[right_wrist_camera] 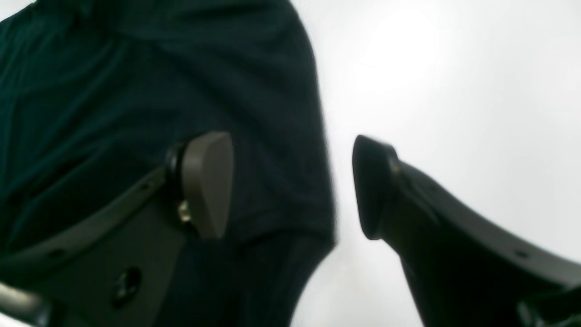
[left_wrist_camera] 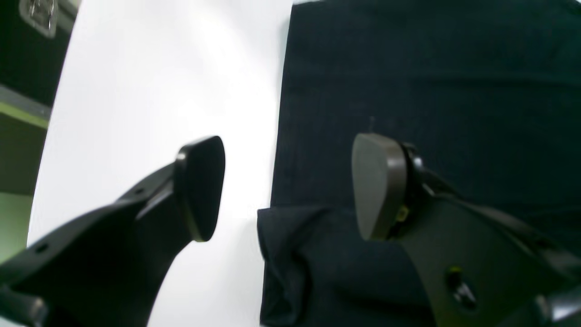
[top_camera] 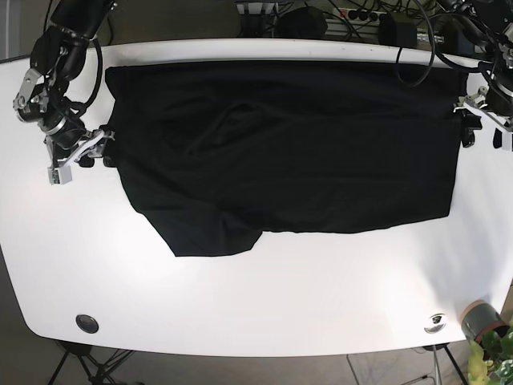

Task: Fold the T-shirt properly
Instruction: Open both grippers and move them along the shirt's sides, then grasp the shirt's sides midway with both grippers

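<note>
Where black T-shirt (top_camera: 288, 144) lies spread, white table (top_camera: 264, 309) surrounds it.

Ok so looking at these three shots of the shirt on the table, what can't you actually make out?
- Base view: the left gripper and right gripper are too small to show contact with the T-shirt.
- Left wrist view: a bunched fold is blurred and cut off by the bottom edge; one of the fingers covers part of it.
- Right wrist view: motion blur smears the shirt hem; layers unclear.
- Base view: black fabric hides sleeves and collar.
</note>
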You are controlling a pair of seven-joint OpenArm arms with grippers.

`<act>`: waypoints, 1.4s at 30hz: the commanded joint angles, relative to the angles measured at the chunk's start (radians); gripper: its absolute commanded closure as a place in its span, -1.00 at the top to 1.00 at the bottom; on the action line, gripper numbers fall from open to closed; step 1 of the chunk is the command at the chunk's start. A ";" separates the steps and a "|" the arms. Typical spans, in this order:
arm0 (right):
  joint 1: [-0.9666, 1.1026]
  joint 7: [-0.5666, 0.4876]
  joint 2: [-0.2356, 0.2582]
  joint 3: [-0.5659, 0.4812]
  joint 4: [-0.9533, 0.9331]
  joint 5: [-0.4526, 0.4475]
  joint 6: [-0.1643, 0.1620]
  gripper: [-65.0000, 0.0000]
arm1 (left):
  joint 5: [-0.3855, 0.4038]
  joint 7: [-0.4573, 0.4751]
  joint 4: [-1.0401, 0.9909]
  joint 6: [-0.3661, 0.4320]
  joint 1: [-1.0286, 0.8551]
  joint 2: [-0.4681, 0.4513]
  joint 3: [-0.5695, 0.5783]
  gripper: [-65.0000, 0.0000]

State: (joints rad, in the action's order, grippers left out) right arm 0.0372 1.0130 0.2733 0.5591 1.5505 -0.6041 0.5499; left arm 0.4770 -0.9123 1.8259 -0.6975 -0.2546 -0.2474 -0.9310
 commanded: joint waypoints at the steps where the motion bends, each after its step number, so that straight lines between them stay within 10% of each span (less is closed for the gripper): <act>1: -0.058 -0.020 0.042 -0.021 -0.049 -0.015 0.005 0.21 | 0.009 0.015 0.016 -0.001 -0.002 -0.017 -0.007 0.22; 15: -0.274 -0.233 0.131 -0.264 -0.468 -0.015 0.005 0.21 | 0.007 0.015 0.013 -0.001 -0.002 -0.017 -0.009 0.22; 30: -0.264 -0.257 0.037 -0.353 -0.479 -0.017 0.005 0.21 | 0.006 0.015 -0.025 -0.001 -0.001 -0.022 -0.010 0.22; 42: -0.264 -0.257 0.031 -0.353 -0.479 -0.015 0.005 -0.05 | -0.214 0.017 -0.073 -0.001 0.110 -0.020 -0.007 0.24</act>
State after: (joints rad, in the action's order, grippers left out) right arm -0.2176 0.7357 0.2955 0.2073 1.0641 -0.6304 0.5571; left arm 0.2768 -0.9070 1.7565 -0.6994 -0.1558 -0.2481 -0.9321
